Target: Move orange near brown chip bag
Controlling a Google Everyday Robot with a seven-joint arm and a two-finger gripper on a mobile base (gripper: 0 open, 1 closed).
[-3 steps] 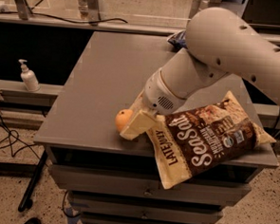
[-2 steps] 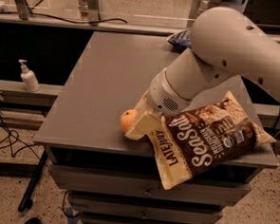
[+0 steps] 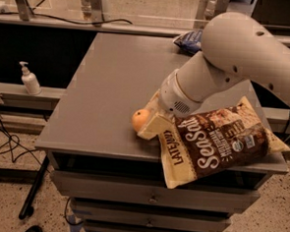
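The orange (image 3: 139,119) rests low over the grey table (image 3: 107,86) near its front edge. My gripper (image 3: 151,124) comes down from the white arm (image 3: 227,59) and is closed on the orange; a cream finger (image 3: 153,129) covers its right side. The brown chip bag (image 3: 222,142), lettered "LATE JULY" and "Sea Salt", lies flat just to the right, with its lower left corner hanging over the table's front edge. The orange is a few centimetres from the bag's left edge.
A dark blue chip bag (image 3: 190,41) lies at the table's far edge, partly behind my arm. A white pump bottle (image 3: 29,79) stands on a ledge to the left. Drawers sit under the table top, and cables lie on the floor at left.
My gripper and the orange have slid a little to the right, closer to the brown chip bag. The bag has moved slightly too.
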